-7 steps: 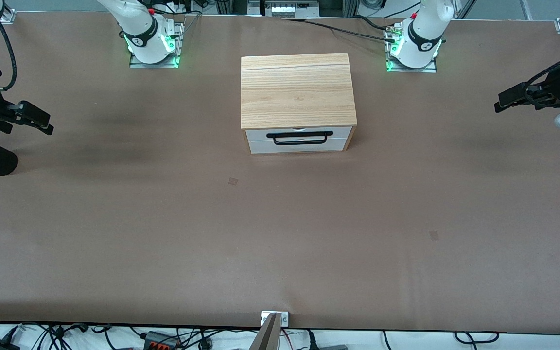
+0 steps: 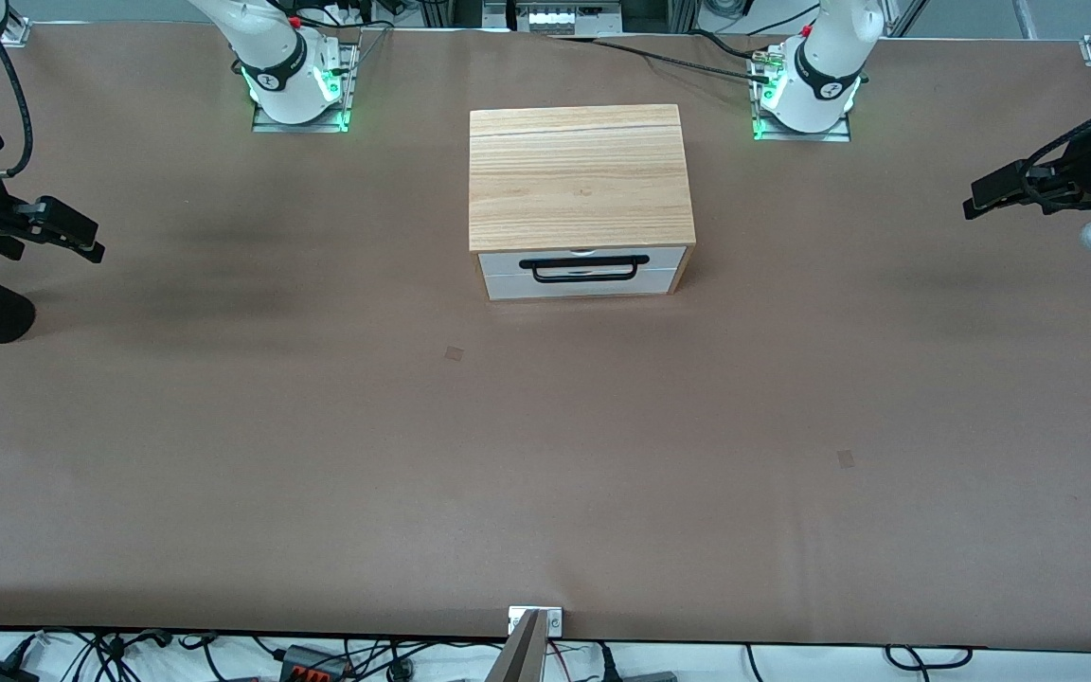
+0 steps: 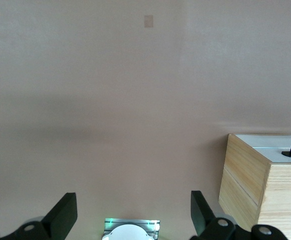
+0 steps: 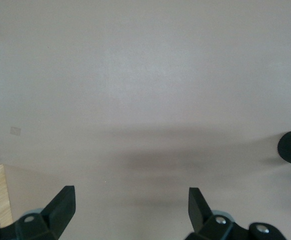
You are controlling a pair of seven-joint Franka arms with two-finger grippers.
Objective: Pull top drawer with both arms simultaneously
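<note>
From my station, the top drawer (image 2: 579, 268) sits shut in its cabinet (image 2: 581, 175) mid-table, black handle (image 2: 583, 268) at six o'clock of the casing, facing the front camera; nothing is pulled yet, I judge; the right gripper (image 2: 62, 230) hangs over the table's nine o'clock end, fingers spread, empty; the left gripper (image 2: 1000, 192) at three o'clock likewise; next, both must reach the handle

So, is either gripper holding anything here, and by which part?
Nothing is held. The left gripper and right gripper are both open above bare table, away from the closed white-fronted top drawer.
</note>
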